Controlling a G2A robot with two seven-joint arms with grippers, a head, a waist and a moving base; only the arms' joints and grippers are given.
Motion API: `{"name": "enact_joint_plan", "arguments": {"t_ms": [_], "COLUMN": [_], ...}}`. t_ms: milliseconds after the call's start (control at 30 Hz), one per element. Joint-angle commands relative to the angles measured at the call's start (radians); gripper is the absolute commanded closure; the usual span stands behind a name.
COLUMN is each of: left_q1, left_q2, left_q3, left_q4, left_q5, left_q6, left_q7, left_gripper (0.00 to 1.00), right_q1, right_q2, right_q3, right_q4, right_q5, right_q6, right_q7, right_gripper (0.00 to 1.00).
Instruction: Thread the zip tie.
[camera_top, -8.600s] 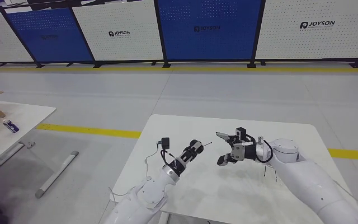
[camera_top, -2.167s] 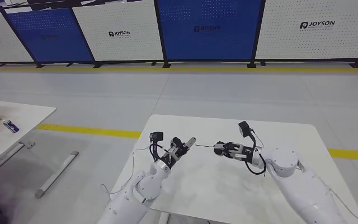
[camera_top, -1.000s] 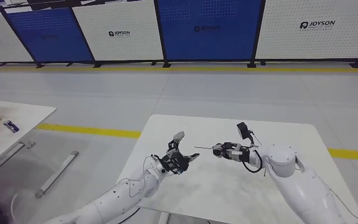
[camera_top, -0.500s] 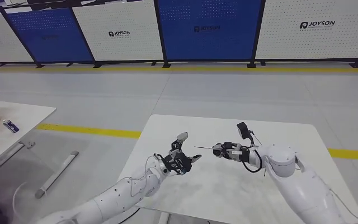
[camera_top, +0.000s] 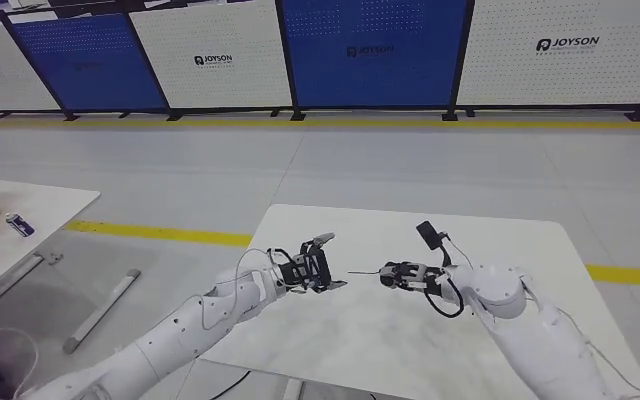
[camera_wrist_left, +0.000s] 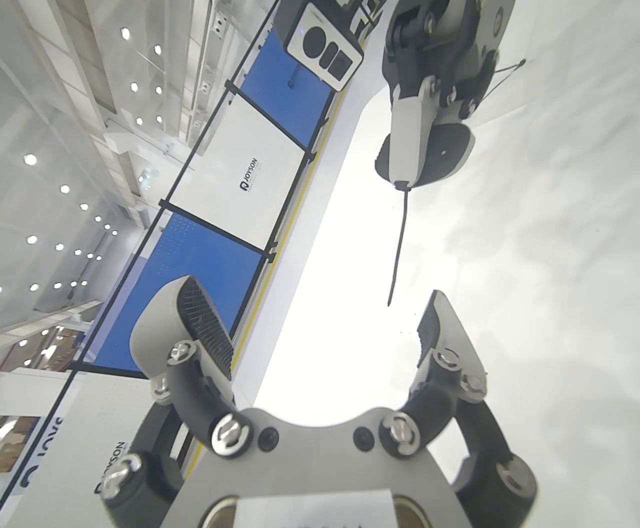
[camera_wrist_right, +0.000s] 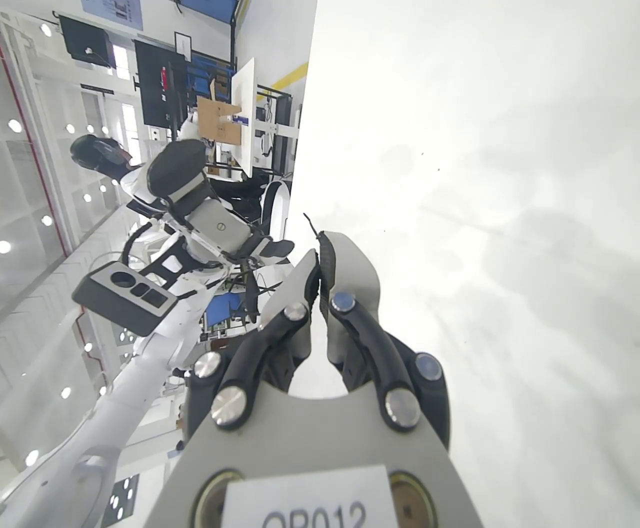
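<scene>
The right gripper is clamped shut on the zip tie, held above the worktop. Its free tail runs straight toward the left gripper, spread wide and empty. The tail tip sits just short of that gap.

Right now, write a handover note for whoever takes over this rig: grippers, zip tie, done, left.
Left gripper: open, empty, over the table, just short of the zip tie's free tip, not touching it.
Right gripper: shut on the zip tie, whose tail points at the left gripper.
Done: tie passed from the left gripper to the right.
Left: no loop shows; grasp the tail and thread it.
</scene>
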Motion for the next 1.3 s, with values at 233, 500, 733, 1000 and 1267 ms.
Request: {"name": "enact_joint_plan", "arguments": {"t_ms": [233, 500, 733, 1000, 1267], "left_q1": [-0.006, -0.077, -0.14, -0.14, -0.259], "left_q2": [-0.004, 0.033, 0.058, 0.054, 0.059], "left_q3": [0.004, 0.138, 0.194, 0.213, 0.376], "left_q4": [-0.008, -0.021, -0.008, -0.022, -0.035], "left_q5": [-0.043, -0.315, -0.411, -0.434, -0.616], "left_q6": [-0.095, -0.128, -0.128, -0.128, -0.128], "left_q7": [-0.01, 0.015, -0.002, -0.047, -0.127], "left_gripper": [0.0, 0.0, 0.0, 0.0, 0.0], "right_q1": [-0.007, -0.042, -0.064, -0.073, -0.098], "right_q2": [0.0, 0.026, 0.036, 0.038, 0.054], "right_q3": [0.0, -0.006, 0.002, -0.003, -0.01], "right_q4": [-0.006, -0.131, -0.177, -0.188, -0.292], "right_q5": [-0.014, -0.258, -0.329, -0.37, -0.557], "right_q6": [-0.003, -0.08, -0.132, -0.156, -0.247], "right_q7": [-0.019, -0.019, -0.012, -0.03, -0.003], "right_gripper": [1.0, 1.0, 1.0, 1.0, 1.0]}}
